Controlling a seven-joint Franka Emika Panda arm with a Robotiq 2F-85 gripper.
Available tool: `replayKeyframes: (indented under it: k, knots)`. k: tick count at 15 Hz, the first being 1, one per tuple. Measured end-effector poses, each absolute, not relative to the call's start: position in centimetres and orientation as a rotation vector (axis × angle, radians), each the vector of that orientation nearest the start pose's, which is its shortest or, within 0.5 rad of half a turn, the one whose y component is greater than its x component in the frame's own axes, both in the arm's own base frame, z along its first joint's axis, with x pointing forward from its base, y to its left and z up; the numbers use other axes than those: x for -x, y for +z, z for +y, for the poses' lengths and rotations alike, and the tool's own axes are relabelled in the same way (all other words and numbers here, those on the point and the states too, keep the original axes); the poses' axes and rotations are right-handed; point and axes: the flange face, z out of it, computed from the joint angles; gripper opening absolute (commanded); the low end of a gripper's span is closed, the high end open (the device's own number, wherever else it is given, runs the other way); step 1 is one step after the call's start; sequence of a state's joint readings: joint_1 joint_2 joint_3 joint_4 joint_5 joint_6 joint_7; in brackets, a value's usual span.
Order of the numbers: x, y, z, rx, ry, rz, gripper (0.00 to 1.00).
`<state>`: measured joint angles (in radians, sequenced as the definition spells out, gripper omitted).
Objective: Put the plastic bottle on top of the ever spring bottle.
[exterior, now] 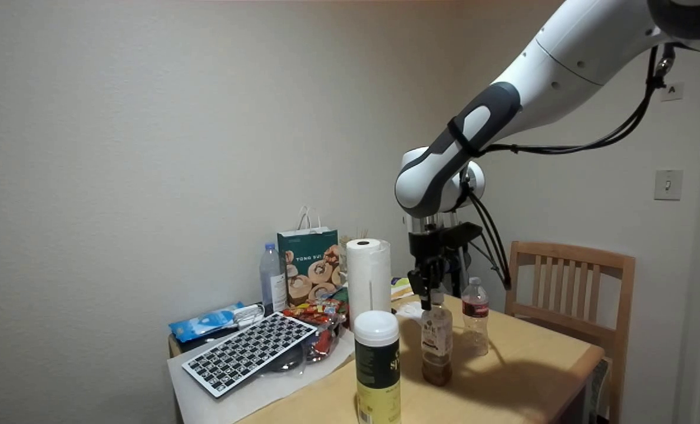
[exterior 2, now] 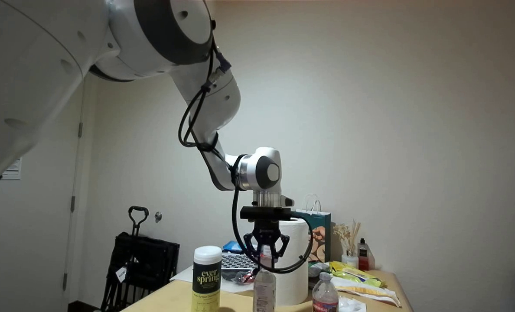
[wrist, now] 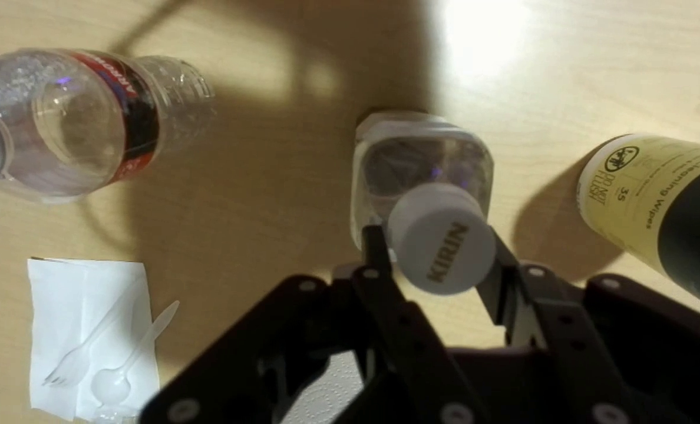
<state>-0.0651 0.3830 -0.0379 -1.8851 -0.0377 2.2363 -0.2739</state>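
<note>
"Pale walls (exterior: 179, 147) meet behind a wooden table (exterior: 538, 359). In an exterior view, where's our plastic bottle (exterior: 437, 335)?"

"Upright, well in from the table's right-hand corner, brown low down. Light, I'd guess, with thin, squeezable sides and liquid that may slosh; better to hold its stiffer neck. The patterned board (exterior: 250, 353) lies by the left edge, out of the way."

"What does stand in the way?"

"In an exterior view, the paper towel roll (exterior 2: 293, 286) rises behind it, and the red-labelled bottle (exterior 2: 325, 297) stands toward the right edge. The ever spring bottle (exterior 2: 206, 281) is nearest the left edge; the lift should clear its broad white cap (exterior 2: 207, 255), which looks smooth, so a stacked bottle could slide."

"And the gripper (wrist: 439, 241)?"

"In the wrist view its fingers (wrist: 377, 250) flank the KIRIN cap (wrist: 444, 247). Whether they press, I can't tell."
</note>
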Motion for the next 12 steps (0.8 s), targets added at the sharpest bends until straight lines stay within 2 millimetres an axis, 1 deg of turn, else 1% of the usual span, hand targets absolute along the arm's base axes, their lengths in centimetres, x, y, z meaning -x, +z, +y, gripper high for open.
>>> replayKeyframes:
  k: [1,5,6,7,9,12]
  knots:
    - [-62.42,30.42,-6.52,3.167,0.060,-0.312,0.39]
    - [-62.44,30.52,-6.76,3.173,0.065,-0.309,0.62]
    - [-62.44,30.52,-6.77,3.174,0.065,-0.309,0.87]
    - [-62.44,30.52,-6.77,3.174,0.065,-0.309,0.88]
    - [-62.45,30.52,-6.62,3.172,0.065,-0.313,0.97]
    - [-62.47,30.47,-6.26,3.169,0.065,-0.321,1.00]
